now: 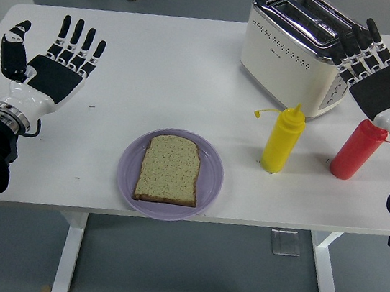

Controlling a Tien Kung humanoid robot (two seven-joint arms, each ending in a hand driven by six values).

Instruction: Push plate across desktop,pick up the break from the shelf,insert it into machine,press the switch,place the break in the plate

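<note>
Worktop (163,62): smooth matt white laminate. Toaster (296,48): glossy cream body, polished metal top. Plate (170,174): smooth lilac, slight sheen, looks plastic. Bread slice (170,169): rough, porous crumb with darker crust. Yellow bottle (283,139) and red bottle (357,149): smooth, semi-gloss plastic. Left hand (49,71), right hand (383,74): matt black palm pads, glossy white shells.
</note>
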